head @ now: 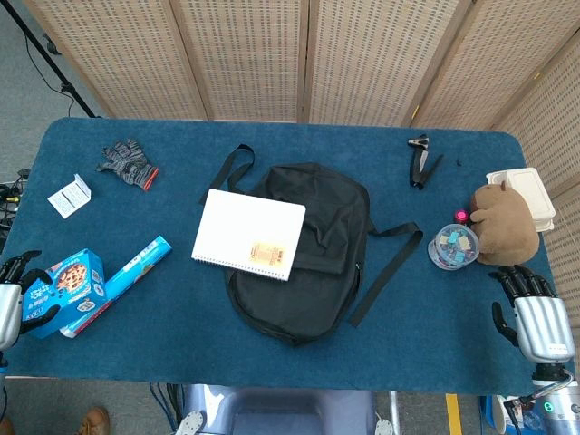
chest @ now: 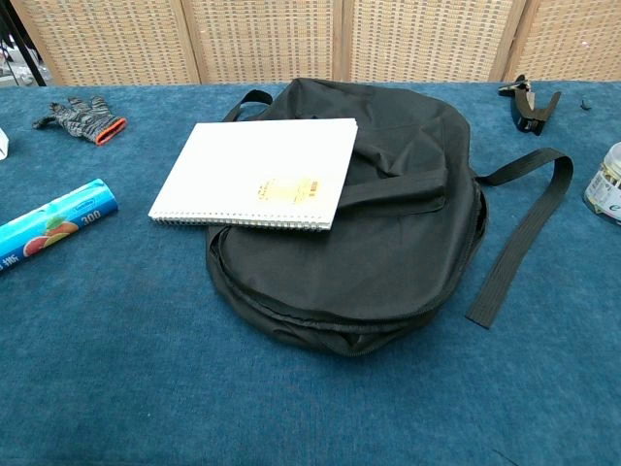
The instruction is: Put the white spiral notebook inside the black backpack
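1. The white spiral notebook (head: 249,235) lies flat on the upper left part of the black backpack (head: 313,263), its left portion overhanging onto the blue table (head: 181,335). The pack sits near the table's middle.
2. Its wire binding runs along the edge facing the robot; in the head view the long axis tilts slightly, the left end further from the robot than the right.
3. The left hand (head: 16,294) hovers at the table's left edge, near the front corner, fingers apart and holding nothing; a blue snack box (head: 71,288) and a roll of cling wrap (head: 122,283) lie just beside it.
4. The right hand (head: 530,308) hovers near the front right corner, fingers spread and empty, just in front of a brown plush toy (head: 503,222) and a small plastic tub (head: 453,245).
5. The notebook lies inward and away from both hands, well apart from each. By my judgement the left hand is somewhat nearer, since the notebook sits left of the pack's centre.
6. The backpack's zipper appears closed around its rim in the chest view, so the pack likely needs opening before the notebook goes in.
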### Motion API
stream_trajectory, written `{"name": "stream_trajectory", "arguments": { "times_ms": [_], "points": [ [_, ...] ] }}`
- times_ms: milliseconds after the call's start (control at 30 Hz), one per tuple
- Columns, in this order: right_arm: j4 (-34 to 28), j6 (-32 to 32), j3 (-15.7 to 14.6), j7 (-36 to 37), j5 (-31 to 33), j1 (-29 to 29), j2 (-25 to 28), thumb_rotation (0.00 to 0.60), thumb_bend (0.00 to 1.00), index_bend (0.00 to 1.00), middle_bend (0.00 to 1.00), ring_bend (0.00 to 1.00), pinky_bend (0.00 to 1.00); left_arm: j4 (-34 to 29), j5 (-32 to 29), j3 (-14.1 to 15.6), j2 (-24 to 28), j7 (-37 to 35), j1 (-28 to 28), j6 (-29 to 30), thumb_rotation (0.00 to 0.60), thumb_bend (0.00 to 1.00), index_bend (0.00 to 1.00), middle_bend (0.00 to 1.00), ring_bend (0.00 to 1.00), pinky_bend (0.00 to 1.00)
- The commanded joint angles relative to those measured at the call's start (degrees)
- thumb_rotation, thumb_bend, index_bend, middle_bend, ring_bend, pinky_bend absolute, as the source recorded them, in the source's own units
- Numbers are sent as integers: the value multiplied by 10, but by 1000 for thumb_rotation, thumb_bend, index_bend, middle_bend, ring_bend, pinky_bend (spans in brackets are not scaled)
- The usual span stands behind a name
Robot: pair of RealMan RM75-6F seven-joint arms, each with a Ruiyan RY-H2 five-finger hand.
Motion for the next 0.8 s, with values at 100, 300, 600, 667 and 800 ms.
{"name": "stream_trajectory", "arguments": {
  "times_ms": [100, 300, 600, 667, 800],
  "points": [
    [-7, -6, -3, -12, 5, 2, 3, 600, 0, 0, 0, 0, 0, -1, 2, 8, 1, 7, -3, -8, 600, 0, 0, 0, 0, 0],
    [-11, 0, -1, -2, 5, 0, 8, 600, 0, 0, 0, 0, 0, 2, 37, 11, -32, 1, -29, -26, 600, 0, 0, 0, 0, 0],
    [-7, -16, 4, 7, 26, 3, 12, 600, 0, 0, 0, 0, 0, -1, 51, -22, -176, 81, -136, -131, 600, 0, 0, 0, 0, 0],
    [-6, -21, 5, 12, 31, 4, 13, 600, 0, 0, 0, 0, 0, -3, 17, -39, -213, 123, -157, -161, 600, 0, 0, 0, 0, 0],
    [-6, -28, 6, 15, 39, 5, 15, 600, 0, 0, 0, 0, 0, 37, -19, -67, -282, 168, -200, -198, 600, 0, 0, 0, 0, 0]
  ]
}}
